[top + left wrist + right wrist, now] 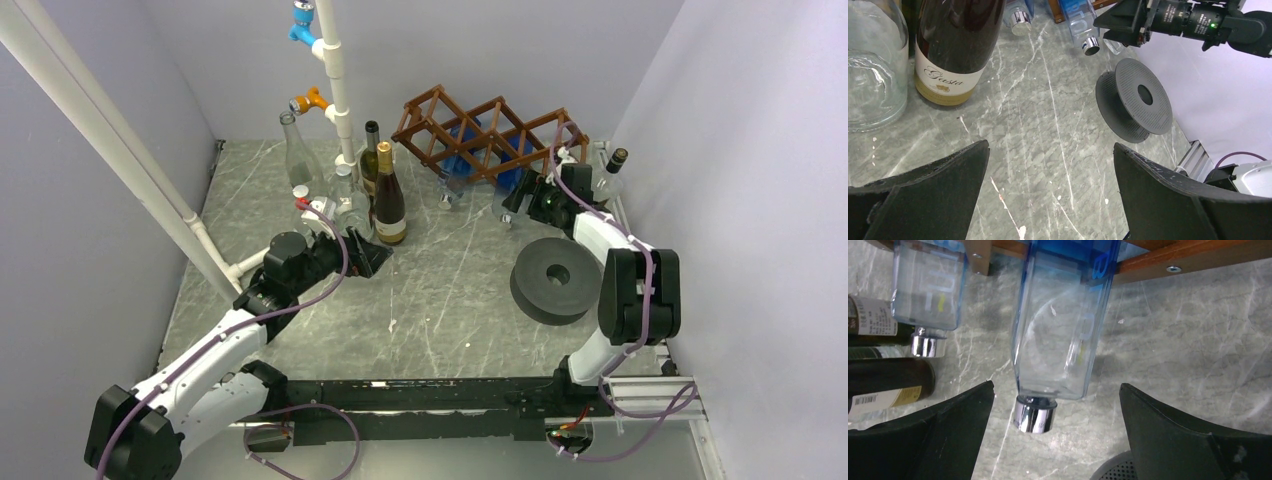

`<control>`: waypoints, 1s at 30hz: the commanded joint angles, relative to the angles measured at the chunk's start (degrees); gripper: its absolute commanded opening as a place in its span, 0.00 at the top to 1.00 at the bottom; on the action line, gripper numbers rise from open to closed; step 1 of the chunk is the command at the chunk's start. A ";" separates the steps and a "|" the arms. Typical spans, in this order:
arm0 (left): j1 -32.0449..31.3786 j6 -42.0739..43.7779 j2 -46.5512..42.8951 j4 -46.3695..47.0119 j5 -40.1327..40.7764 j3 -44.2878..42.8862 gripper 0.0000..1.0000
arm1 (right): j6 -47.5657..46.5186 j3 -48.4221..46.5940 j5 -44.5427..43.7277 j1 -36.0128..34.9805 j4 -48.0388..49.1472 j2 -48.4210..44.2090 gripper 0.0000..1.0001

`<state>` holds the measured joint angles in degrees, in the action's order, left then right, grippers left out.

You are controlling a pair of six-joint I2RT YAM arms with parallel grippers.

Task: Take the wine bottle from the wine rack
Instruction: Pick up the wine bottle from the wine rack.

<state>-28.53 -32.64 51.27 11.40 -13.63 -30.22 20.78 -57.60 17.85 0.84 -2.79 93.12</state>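
The brown wooden wine rack [490,135] stands at the back of the table. Two clear blue-tinted square bottles lie in it, silver caps pointing toward me. In the right wrist view the nearer bottle [1063,325] appears between my fingers, its cap [1034,414] just above the marble; the second bottle [928,290] is to its left. My right gripper [1056,385] is open, its jaws still short of that bottle's neck end; from above it [522,205] sits just in front of the rack. My left gripper [1050,144] is open and empty over bare marble near the standing bottles [370,252].
A dark labelled wine bottle [388,195], another dark bottle and clear glass bottles [300,155] stand at back left by a white pipe [335,80]. A grey spool [555,275] lies by the right arm. One bottle [612,170] stands at far right. Walls enclose the table.
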 commanded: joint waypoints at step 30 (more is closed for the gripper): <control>-0.11 -0.80 0.28 2.80 0.35 0.33 0.01 | 15.52 -0.65 -4.05 -3.24 23.32 11.61 0.11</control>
<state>-28.53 -32.67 51.33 11.42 -13.21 -30.22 34.46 -58.22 14.04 -2.33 14.33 103.66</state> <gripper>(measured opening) 0.995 0.891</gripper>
